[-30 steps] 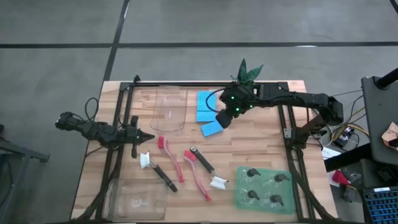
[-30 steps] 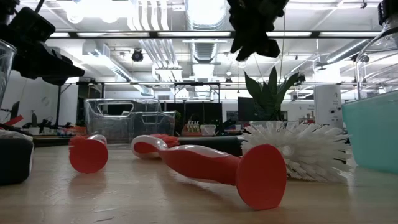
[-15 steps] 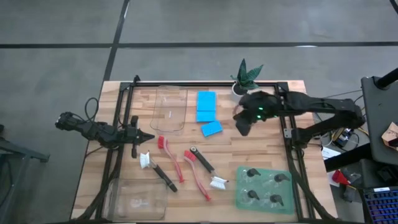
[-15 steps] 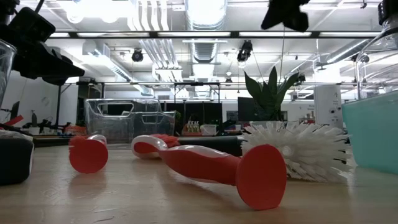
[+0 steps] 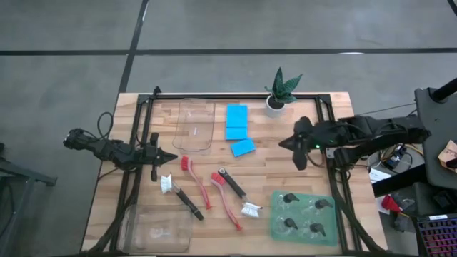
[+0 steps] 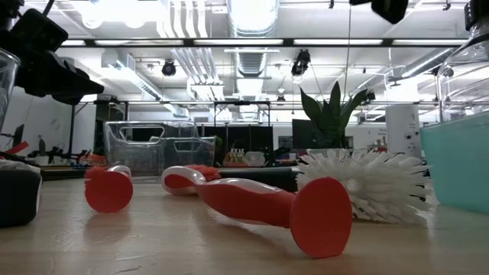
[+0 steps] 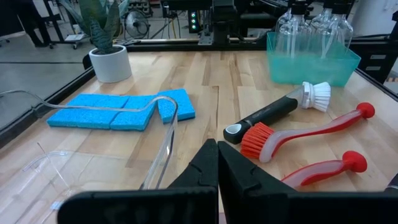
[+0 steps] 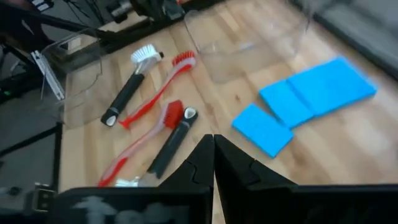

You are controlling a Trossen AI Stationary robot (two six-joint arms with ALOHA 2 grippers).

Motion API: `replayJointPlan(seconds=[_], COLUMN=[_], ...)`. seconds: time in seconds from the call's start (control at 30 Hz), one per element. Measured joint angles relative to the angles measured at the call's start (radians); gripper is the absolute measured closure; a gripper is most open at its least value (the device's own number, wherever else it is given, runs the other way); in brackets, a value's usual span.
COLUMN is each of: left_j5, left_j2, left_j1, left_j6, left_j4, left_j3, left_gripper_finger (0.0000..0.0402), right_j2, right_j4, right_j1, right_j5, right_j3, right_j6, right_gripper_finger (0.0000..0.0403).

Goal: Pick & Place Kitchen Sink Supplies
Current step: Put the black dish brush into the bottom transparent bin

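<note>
As seen from above, the right gripper (image 5: 295, 146) hung near the bench's right edge, fingers pressed together, empty; the left gripper (image 5: 166, 158) waited near the left edge, likewise closed on nothing. Three blue sponges (image 5: 236, 121) lay at the far middle beside a clear tray (image 5: 194, 125), a potted plant (image 5: 275, 94) further right. Dish brushes (image 5: 230, 193) lay mid-bench; four black-topped pieces (image 5: 303, 213) sat in a green bin (image 5: 277, 227) at the near right corner. A second clear tray (image 5: 158, 227) occupied the near left corner.

Low view: a red brush handle (image 6: 260, 202) and white bristles (image 6: 374, 183) lay on the bench.

Left wrist view: closed fingers (image 7: 214, 165) faced the sponges (image 7: 118, 111) and brushes (image 7: 292, 121).

Right wrist view: closed fingers (image 8: 211, 158) hung above brushes (image 8: 155, 99) and sponges (image 8: 305, 99).
</note>
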Motion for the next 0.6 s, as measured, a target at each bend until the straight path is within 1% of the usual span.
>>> replayJointPlan(seconds=[0.07,0.1,0.13,0.2,0.27,0.33,0.43,0.5,0.6], left_j5=[0.0,0.0,-0.003,-0.03,-0.048,-0.05,-0.05,-0.05,-0.048], left_j2=[0.0,0.0,0.0,0.0,0.0,0.0,0.0,0.0,0.001], left_j1=[0.0,0.0,0.0,0.0,0.0,0.0,0.0,0.0,0.0], left_j6=[0.0,0.01,0.049,0.176,0.254,0.266,0.245,0.238,0.23], left_j4=[0.0,0.0,0.0,0.003,0.003,0.003,0.003,0.004,0.005], left_j3=[0.0,0.0,0.0,0.0,0.0,0.0,0.0,0.0,0.0], left_gripper_finger=[0.0401,0.0401,0.0401,0.0401,0.0401,0.0401,0.0401,0.0401,0.0401], right_j2=[-0.038,-0.056,-0.077,-0.116,-0.157,-0.201,-0.263,-0.297,-0.345], right_j4=[0.03,0.054,0.088,0.17,0.269,0.364,0.416,0.423,0.519], right_j1=[0.027,0.041,0.055,0.089,0.122,0.153,0.193,0.214,0.249], right_j5=[0.041,0.046,0.044,0.046,0.047,0.047,0.05,0.049,0.051], right_j3=[-0.03,-0.049,-0.073,-0.129,-0.195,-0.255,-0.323,-0.367,-0.449], right_j6=[-0.025,-0.042,-0.067,-0.118,-0.163,-0.22,-0.316,-0.329,-0.348], right_gripper_finger=[0.0395,0.0395,0.0395,0.0395,0.0395,0.0395,0.0395,0.0395,0.0395])
